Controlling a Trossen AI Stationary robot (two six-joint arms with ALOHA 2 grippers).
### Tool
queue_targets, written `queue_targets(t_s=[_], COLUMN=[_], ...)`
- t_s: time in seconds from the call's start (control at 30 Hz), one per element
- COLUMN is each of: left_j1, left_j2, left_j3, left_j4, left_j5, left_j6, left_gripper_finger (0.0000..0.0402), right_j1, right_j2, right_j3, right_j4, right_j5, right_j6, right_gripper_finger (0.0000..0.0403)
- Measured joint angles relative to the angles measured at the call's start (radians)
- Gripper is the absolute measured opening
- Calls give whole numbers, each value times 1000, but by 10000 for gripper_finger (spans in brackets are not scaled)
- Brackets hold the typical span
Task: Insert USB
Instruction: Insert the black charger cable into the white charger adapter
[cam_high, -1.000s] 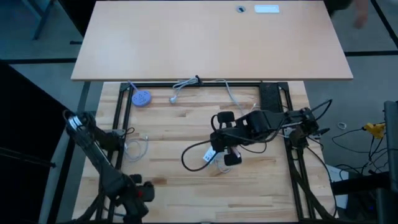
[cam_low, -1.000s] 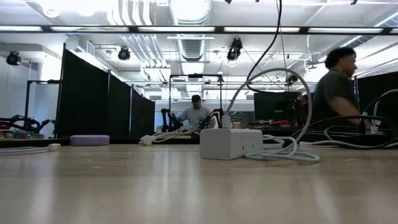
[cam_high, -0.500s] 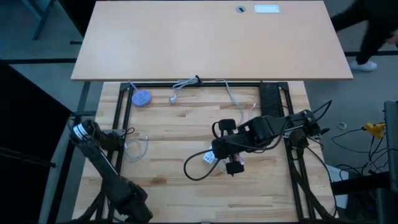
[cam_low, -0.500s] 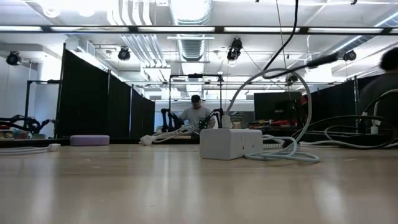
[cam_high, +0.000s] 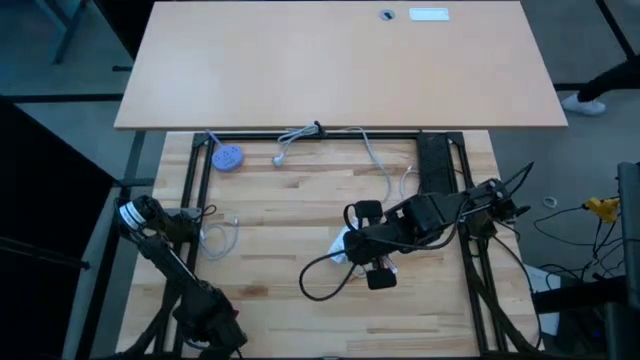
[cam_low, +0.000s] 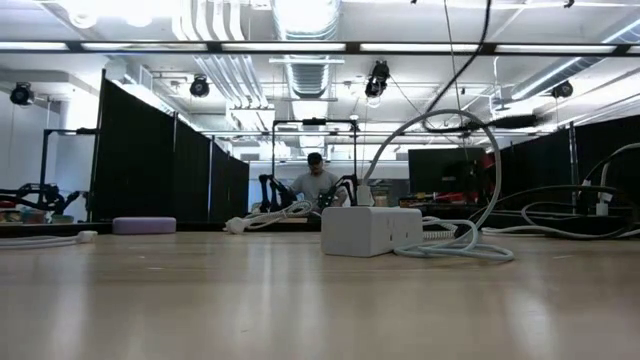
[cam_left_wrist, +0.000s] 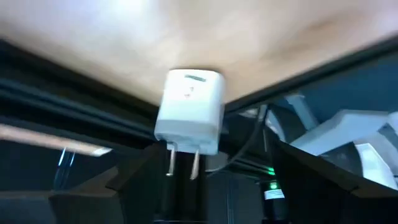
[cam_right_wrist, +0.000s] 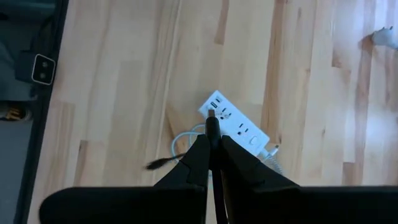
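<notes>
Seen from above: right gripper (cam_high: 352, 243) over the white power strip (cam_high: 344, 247) mid-table, left arm folded at the near-left edge. At table height: power strip (cam_low: 371, 230) flat, cable looping behind. Left wrist: fingers (cam_left_wrist: 118, 180) spread wide, white plug adapter (cam_left_wrist: 189, 112) between. Right wrist: fingers pinched on the USB plug (cam_right_wrist: 211, 124), just above the strip's ports.

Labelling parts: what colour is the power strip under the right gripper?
White; the power strip shows best in the right wrist view.

My overhead feed is evenly lit, shadows soft. At table height, ceiling lights (cam_low: 300, 15) glare and sheen the tabletop (cam_low: 300, 300). The left wrist feed is blurred.
</notes>
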Motion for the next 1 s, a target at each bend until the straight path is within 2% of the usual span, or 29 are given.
queue_targets(t_s=[0.53, 0.83, 1.0], left_j1=[-1, -1, -1], left_j2=[-2, 4, 7], left_j3=[-4, -17, -60], left_j4=[11, 13, 88], left_j5=[38, 38, 32], left_j6=[-13, -93, -126], left_gripper_finger=[275, 275, 275], right_j1=[-17, -36, -38], right_j2=[0, 0, 0], right_j3=[0, 0, 0], right_j4=[25, 39, 43], right_j5=[8, 7, 7], right_j6=[-18, -49, -57], right_gripper_finger=[8, 8, 8])
